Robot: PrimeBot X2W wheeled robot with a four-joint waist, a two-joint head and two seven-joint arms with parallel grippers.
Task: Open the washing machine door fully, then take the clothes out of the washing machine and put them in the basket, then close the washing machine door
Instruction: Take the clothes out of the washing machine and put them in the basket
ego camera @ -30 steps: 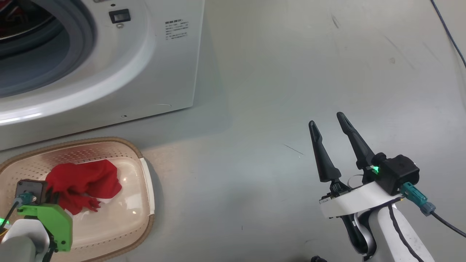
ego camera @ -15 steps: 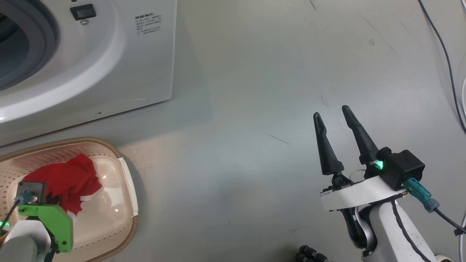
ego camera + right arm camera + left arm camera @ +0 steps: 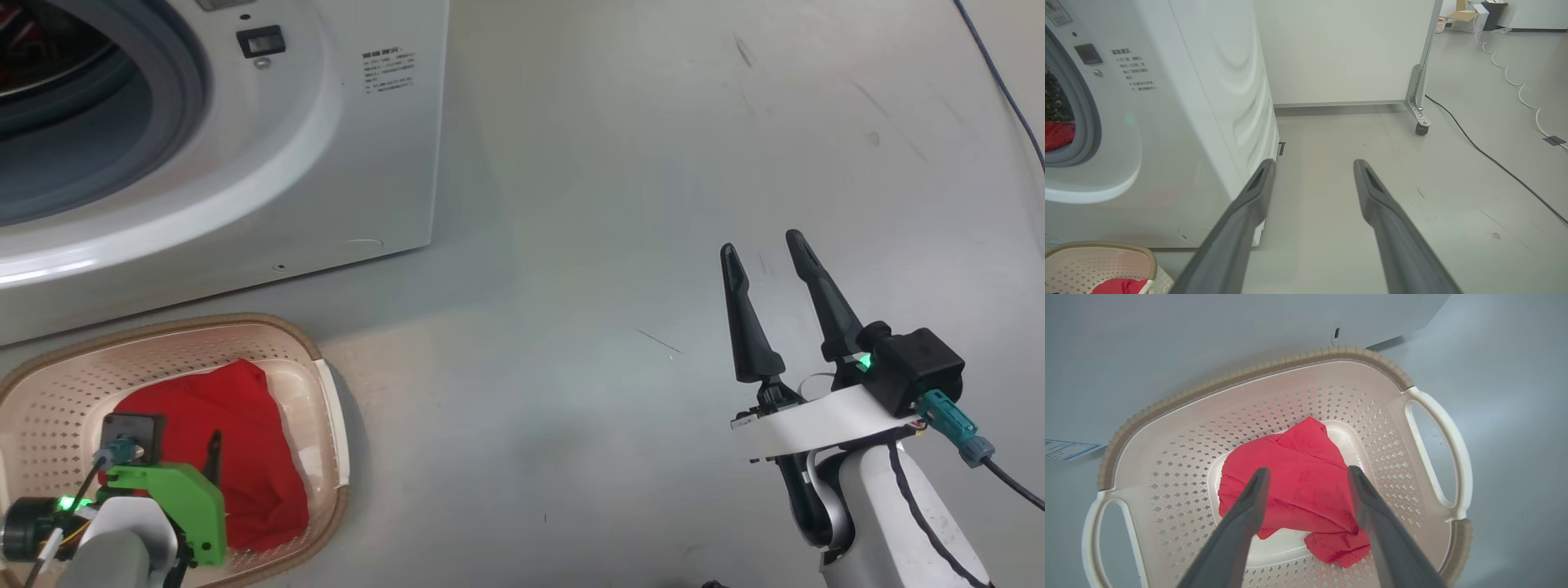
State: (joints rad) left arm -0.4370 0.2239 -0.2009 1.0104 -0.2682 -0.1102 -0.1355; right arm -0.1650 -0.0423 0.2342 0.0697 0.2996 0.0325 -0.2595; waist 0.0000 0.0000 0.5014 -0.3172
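Observation:
The cream basket (image 3: 330, 408) stands on the floor in front of the white washing machine (image 3: 359, 147). A red jersey (image 3: 1298, 486) lies loose on the basket's floor. My left gripper (image 3: 1306, 473) hangs open just above it, with fingers either side of the cloth and not touching it. More red clothes (image 3: 1057, 134) lie inside the drum behind the grey gasket (image 3: 175, 106). My right gripper (image 3: 761, 242) hovers open and empty over the bare floor, to the right of the machine. The washing machine door is out of view.
A white panel on a caster (image 3: 1419, 122) stands behind the machine's right side. A black cable (image 3: 1486, 155) and a white cable (image 3: 1515, 81) run across the grey floor at the right. The blue sticker (image 3: 1065, 449) sits low on the machine's front.
The red jersey, bunched at my left gripper before, now lies spread on the basket's floor with the fingers apart above it. The head camera swung right and back. My right gripper barely moved.

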